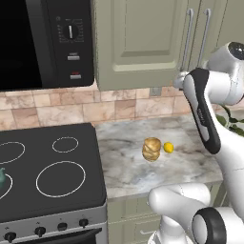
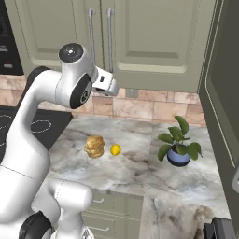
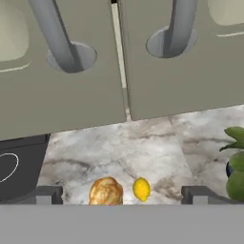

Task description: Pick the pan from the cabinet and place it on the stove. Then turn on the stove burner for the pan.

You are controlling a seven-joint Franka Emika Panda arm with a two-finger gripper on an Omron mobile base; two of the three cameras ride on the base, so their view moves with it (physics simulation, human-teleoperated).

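Two finger tips spread wide and nothing between them: the gripper is empty, so we're at the very first step, getting the cabinet open.

Nearest the base, the stove shows its row of knobs along the silver front strip. One stove burner, the big front-right ring, lies bare and ready for the pan. A teal kettle peeks in at the stove's left edge.

Moving right onto the marble counter: a brown bread roll, or something like it, with a lemon just beside it. Further right a blue pot holds a leafy green plant. That's the one container whose contents are on show.

Back and up now. The gripper is raised above the counter, close in front of the cabinet, about level with the lower ends of the left bar handle and the right bar handle, which flank the seam between the doors. The jaws aren't round either bar. Both doors are shut, so what's inside is hidden. My call is that the pan sits behind them, though behind which door I can't tell.

Next up, as I read it: pick a handle, bring the open jaws around the bar, close, and swing the door out in an arc. The risk is a slip off that smooth bar, or the door swinging into the arm.
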